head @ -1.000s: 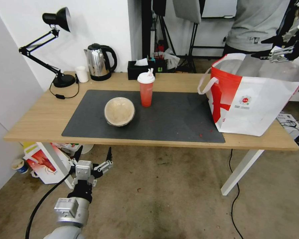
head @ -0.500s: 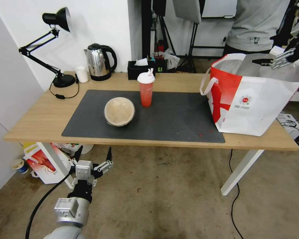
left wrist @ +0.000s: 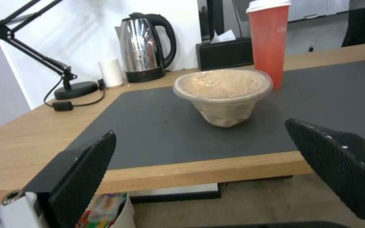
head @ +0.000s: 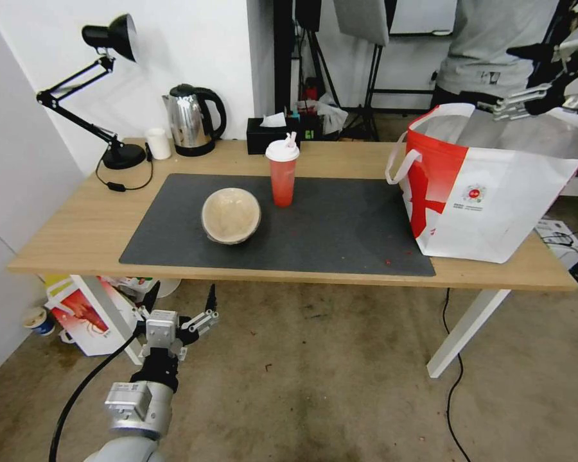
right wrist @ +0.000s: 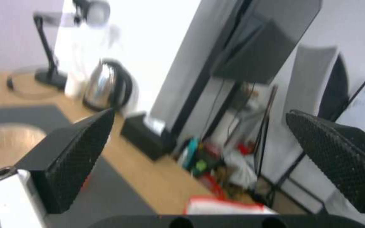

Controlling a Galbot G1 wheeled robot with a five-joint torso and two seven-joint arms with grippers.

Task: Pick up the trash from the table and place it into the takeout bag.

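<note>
Right end effector (head: 508, 102): it hangs above the far right rim of the takeout bag (head: 494, 199), higher and a little further left than half a second ago, when it sat lower at the bag's opening. Its fingers are spread apart with nothing between them.
Meaning of that change: the arm seems to be lifting away from the bag after a drop, so I judge one piece of trash is already inside. The bag's inside is hidden from the head view, so this is likely, not sure.
Left end effector (head: 181, 301): parked low in front of the near edge of the tabletop (head: 77, 224), left of centre, unmoved over the last second. Its fingers are apart and empty, pointing towards the beige bowl (head: 231, 215).
Beige bowl: it rests on the dark mat (head: 327, 231), left of centre, upright on its base.
Drink cup (head: 282, 173): upright on the mat, just beyond and right of the bowl, close to it but I cannot tell if they touch.
Takeout bag: standing open at the right end of the tabletop, partly on the mat.
Task so far: two pieces are left on the tabletop, both well apart from the bag.
</note>
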